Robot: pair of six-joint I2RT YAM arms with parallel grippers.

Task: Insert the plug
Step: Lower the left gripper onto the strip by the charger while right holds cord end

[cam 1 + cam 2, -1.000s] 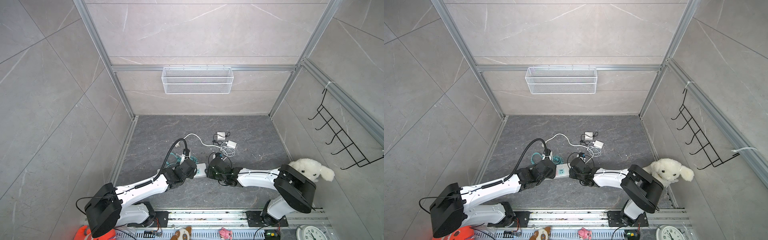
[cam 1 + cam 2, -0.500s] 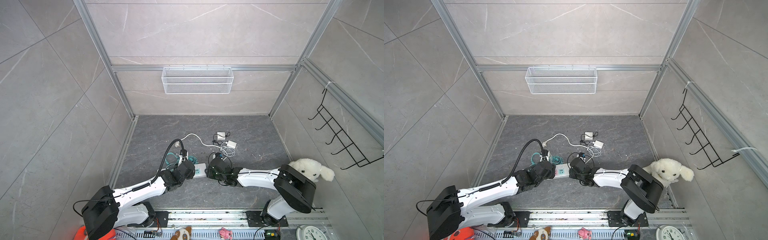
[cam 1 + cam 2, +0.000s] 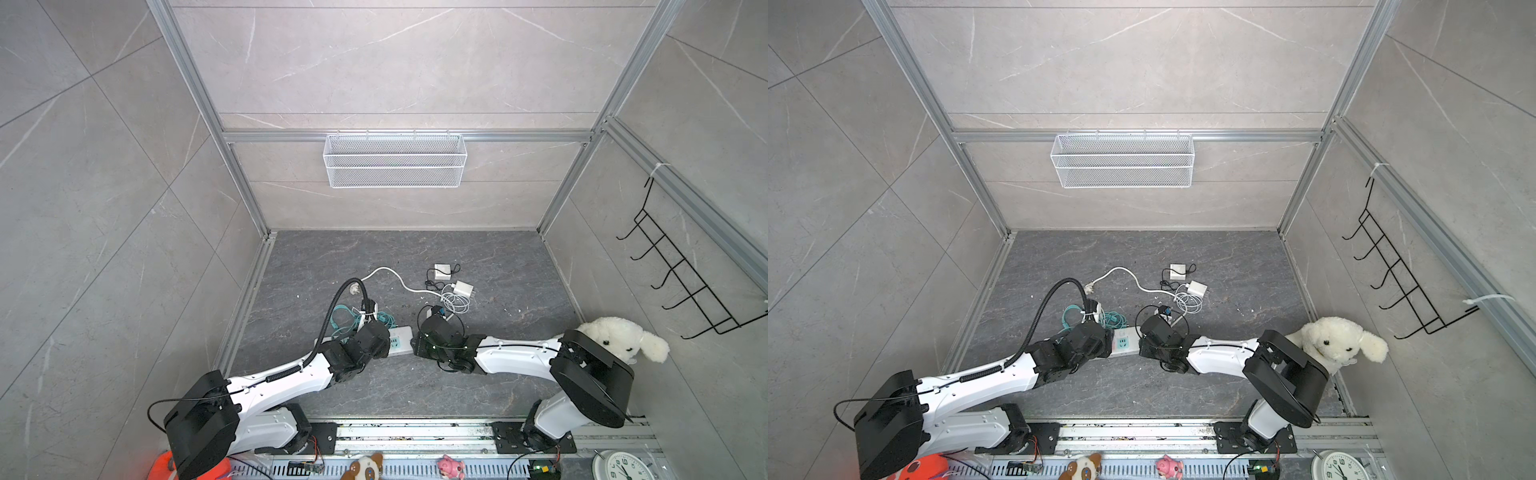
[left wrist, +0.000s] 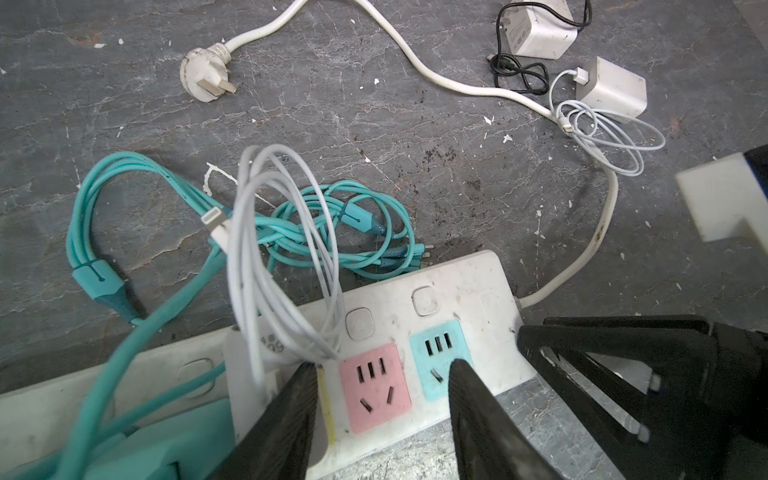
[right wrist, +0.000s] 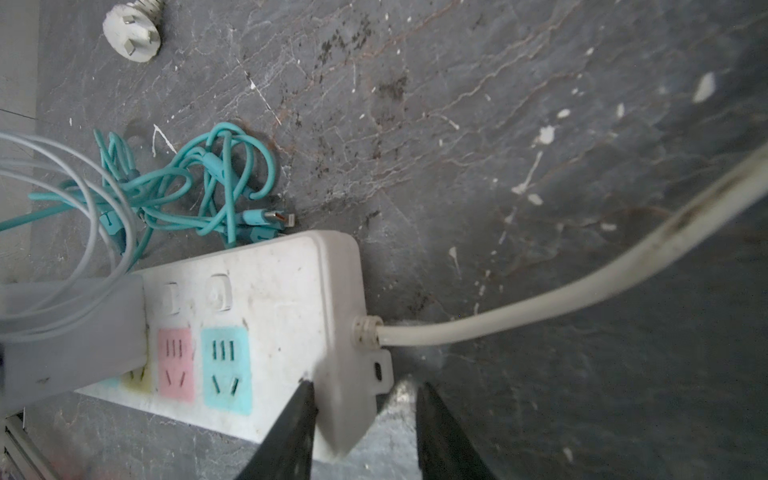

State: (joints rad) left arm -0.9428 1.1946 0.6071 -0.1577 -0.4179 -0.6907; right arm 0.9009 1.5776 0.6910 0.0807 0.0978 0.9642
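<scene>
Two hands, one strip

My right hand (image 5: 362,385) straddles the cord end of the power strip (image 5: 270,299); how tightly it grips I cannot tell. My left hand (image 4: 382,365), half open and empty, hovers over the pink socket (image 4: 376,399). The white plug (image 5: 75,332) stands in the next socket. Seating it, I judge, needs a straight push.

the white power strip (image 4: 465,282) lies flat on the dark floor, and its thick white cord (image 5: 540,307) comes out of one end. its pink socket (image 4: 374,386) and blue socket (image 4: 440,357) are bare. a white boxy plug (image 4: 247,405) with a looped thin wire (image 4: 286,249) sits on the strip, just beside the pink socket.
</scene>
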